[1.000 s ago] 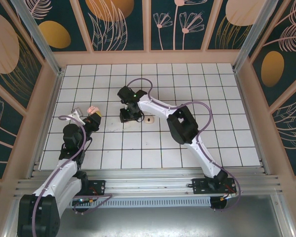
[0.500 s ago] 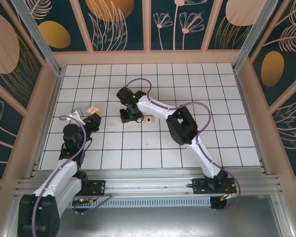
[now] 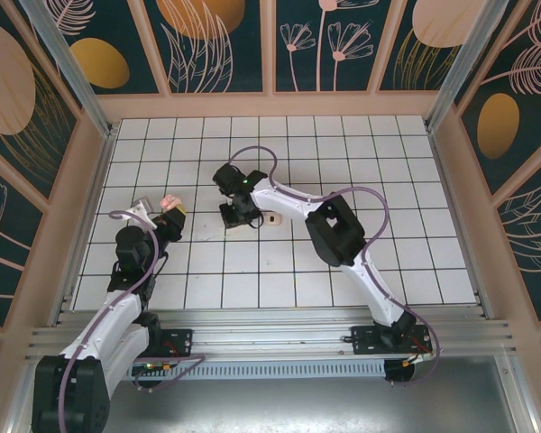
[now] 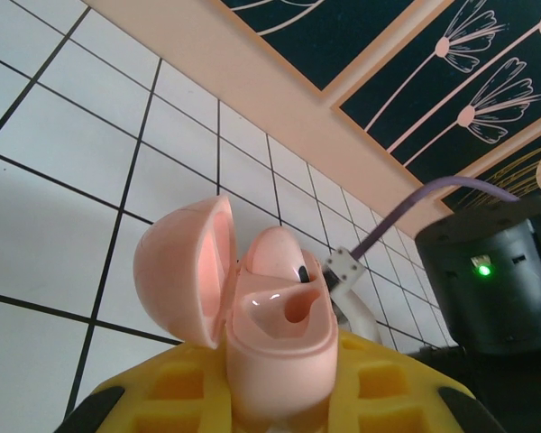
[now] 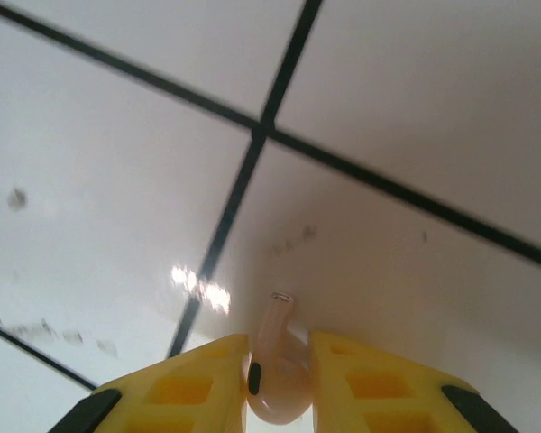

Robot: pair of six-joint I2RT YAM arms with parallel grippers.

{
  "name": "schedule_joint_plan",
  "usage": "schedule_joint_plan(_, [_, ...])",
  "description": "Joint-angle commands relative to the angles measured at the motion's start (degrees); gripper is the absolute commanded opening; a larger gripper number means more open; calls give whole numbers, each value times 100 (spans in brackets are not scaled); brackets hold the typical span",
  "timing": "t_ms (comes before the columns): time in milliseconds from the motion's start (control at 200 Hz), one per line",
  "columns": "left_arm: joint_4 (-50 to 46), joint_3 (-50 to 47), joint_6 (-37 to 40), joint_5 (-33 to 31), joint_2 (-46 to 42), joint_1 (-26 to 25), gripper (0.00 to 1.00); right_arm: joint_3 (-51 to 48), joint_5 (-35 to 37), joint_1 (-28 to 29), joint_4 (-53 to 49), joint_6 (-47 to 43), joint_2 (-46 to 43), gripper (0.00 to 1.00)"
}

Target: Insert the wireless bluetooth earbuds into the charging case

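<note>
OK, earbud [image 5: 277, 347]: tiny, light, slick; likely to squirt out, hold the bulb.
right gripper [image 5: 279, 383]: clenched on it, close to bench [image 5: 415, 135].
case [image 4: 252, 307]: rigid shell, open, clamped in left gripper [image 4: 279, 397].

My pads [image 5: 198, 383] are yellow, the earbud [image 5: 278, 374] pale pink. The charging case [image 4: 270, 347] is salmon pink, the floor [image 5: 415, 135] white with black grid lines.

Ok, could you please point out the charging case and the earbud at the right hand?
charging case [image 4: 266, 329], left wrist view, on its base half.
earbud [image 5: 278, 361], right wrist view, where stem meets bud.
</note>
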Motion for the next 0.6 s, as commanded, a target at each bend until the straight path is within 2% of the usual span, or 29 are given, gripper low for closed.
schedule_joint_plan(0, [-25,195,179,15,-88,41,7,-483,28,70,195,-80,-677,23])
schedule_joint_plan(190, [-162,271,264,39,-106,36,6,-1408,12,106,540,-149,-1443,22])
schedule_joint_plan(325, [-194,301,252,42,-141,41,6,-2493,-63,89,943,-483,-2236,22])
schedule_joint_plan(596, [-155,320,242,72,-229,44,6,-4058,-544,90,1138,-2320,-3461,22])
